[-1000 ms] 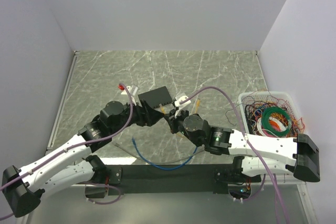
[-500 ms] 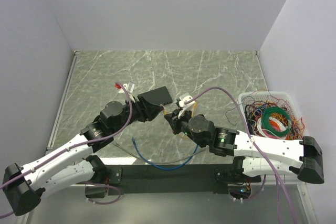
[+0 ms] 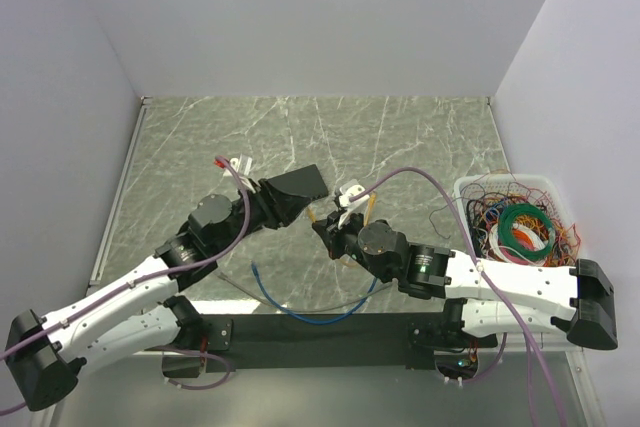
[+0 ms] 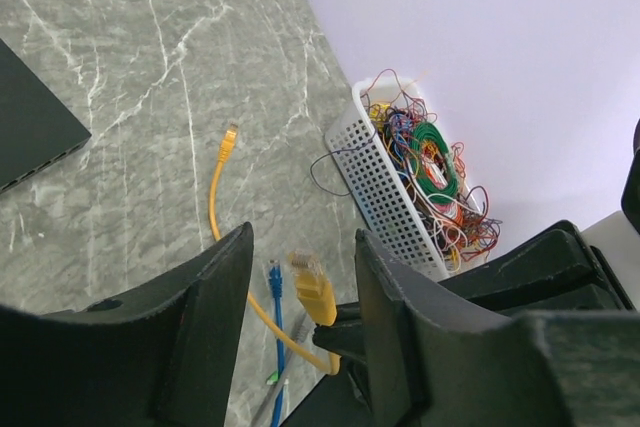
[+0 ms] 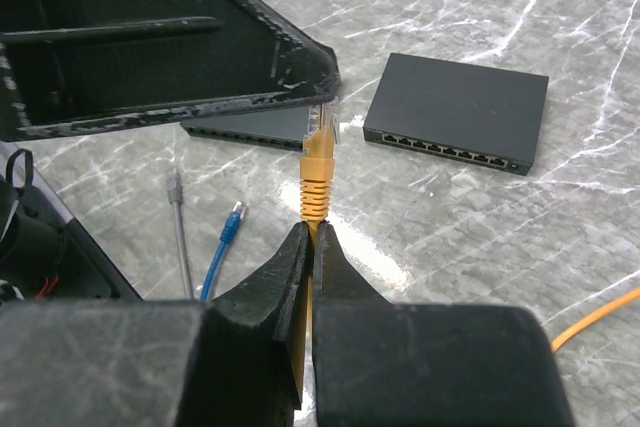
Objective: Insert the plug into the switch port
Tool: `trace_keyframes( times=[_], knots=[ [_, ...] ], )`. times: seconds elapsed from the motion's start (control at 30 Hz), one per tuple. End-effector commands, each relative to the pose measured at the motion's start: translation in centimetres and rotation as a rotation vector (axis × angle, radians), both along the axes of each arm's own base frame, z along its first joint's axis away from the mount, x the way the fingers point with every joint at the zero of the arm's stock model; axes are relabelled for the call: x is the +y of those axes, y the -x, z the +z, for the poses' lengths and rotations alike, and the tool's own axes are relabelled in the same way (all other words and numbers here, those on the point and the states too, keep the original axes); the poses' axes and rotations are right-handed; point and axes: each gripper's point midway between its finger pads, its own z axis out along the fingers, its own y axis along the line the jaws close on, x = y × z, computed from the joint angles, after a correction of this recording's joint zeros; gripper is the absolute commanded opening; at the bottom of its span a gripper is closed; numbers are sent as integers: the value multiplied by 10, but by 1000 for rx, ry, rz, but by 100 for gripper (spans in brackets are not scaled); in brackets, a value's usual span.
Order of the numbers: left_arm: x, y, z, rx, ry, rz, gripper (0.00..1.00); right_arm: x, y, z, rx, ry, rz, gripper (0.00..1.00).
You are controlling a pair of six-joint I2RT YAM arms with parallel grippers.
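Plug (image 5: 319, 152) was a yellow boot with a paler tip, and a yellow cable ran back from it. Right jaws were clenched on it, fingertips (image 5: 288, 272) pinching right behind the boot. The plug stuck out just ahead of the right jaws, off the surface (image 5: 480, 217). Its long axis ran in line with the right jaws, tip pointing straight away from them. The tip sat at the lower edge of a left finger (image 5: 200, 57); could not tell if they touched. In the left wrist view it sat in the gap between the left jaws, tilted. Left jaws were released, part open, gripping nothing.

Switch (image 5: 458, 112) was a flat black box with its port row facing the right jaws. It lay on the surface ahead and right of the plug tip, well apart. Blue cable (image 5: 226, 232) lay on the surface left of the right jaws.
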Motion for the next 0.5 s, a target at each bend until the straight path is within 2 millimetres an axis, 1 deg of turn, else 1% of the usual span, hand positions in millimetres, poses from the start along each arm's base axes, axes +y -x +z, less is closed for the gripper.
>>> trace_keyframes(
  times=[0.0,0.13,0.27,0.47],
  knots=[
    [-5,0,11,-23,51,-10,50,2,3,16,-15,-59,4,0],
    [-8,1,7,-15,48,-16,46,4,3,17,-16,-60,8,0],
    [-11,2,7,-18,47,-30,38,4,3,16,-17,-57,8,0],
    [-12,4,6,-19,46,-41,34,5,0,19,-20,-66,-9,0]
  ],
)
